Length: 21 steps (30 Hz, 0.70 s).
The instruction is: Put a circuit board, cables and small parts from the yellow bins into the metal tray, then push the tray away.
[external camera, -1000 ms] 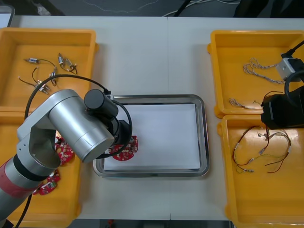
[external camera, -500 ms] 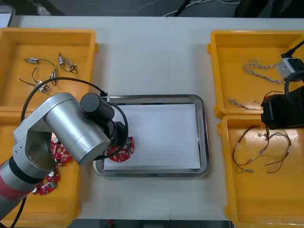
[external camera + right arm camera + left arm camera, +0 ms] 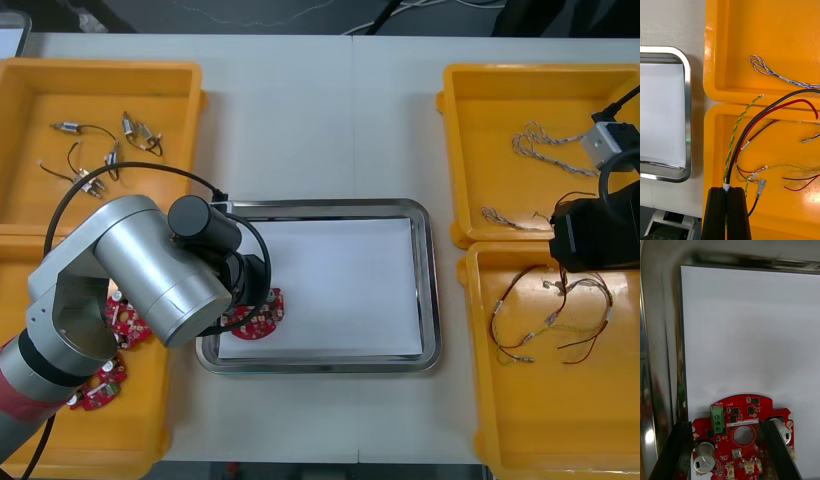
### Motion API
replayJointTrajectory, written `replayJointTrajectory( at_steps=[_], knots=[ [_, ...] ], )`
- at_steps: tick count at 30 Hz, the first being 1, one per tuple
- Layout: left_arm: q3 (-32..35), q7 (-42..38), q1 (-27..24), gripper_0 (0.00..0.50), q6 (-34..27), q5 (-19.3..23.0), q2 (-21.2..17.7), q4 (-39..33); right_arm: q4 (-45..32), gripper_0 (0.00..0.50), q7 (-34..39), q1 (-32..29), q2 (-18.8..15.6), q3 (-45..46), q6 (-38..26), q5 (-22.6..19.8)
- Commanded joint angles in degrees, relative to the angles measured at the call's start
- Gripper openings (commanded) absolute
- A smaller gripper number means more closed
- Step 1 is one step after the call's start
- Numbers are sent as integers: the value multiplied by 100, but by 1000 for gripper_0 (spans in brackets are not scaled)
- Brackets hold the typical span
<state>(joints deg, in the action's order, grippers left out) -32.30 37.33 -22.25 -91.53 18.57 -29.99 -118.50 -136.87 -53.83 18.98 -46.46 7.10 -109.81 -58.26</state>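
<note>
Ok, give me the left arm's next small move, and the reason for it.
Probably lift the open left gripper away from the circuit board. The board sits between its fingers, already inside the metal tray's rim, over the white inside. Whether it touches the bottom I cannot tell, so lift gently. The right gripper waits shut over the right bins.

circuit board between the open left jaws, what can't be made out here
Front view: the left arm covers the left gripper and part of the circuit board.
Left wrist view: the bottom edge cuts off the board's near part; whether it rests on the metal tray or hangs above is unclear.
Right wrist view: the right gripper, jaws together over a yellow bin, hides the ends of the cables.
</note>
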Motion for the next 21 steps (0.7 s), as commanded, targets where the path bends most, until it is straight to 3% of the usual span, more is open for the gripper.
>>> replayJointTrajectory(
  at_steps=[1, 7, 16, 21],
  knots=[
    [-31, -112, 116, 500, 91, 77, -156, -120, -33, 0, 136, 150, -196, -60, -19, 34],
    [374, -121, 54, 500, -76, 516, -174, -375, -33, 0, 136, 150, -196, -60, -19, 34],
    [1349, -42, -447, 500, -1043, 1360, -192, -604, -33, 0, 136, 150, -196, -60, -19, 34],
    [1956, 73, -781, 500, -1509, 1790, -403, -595, -33, 0, 136, 150, -196, -60, -19, 34]
  ],
)
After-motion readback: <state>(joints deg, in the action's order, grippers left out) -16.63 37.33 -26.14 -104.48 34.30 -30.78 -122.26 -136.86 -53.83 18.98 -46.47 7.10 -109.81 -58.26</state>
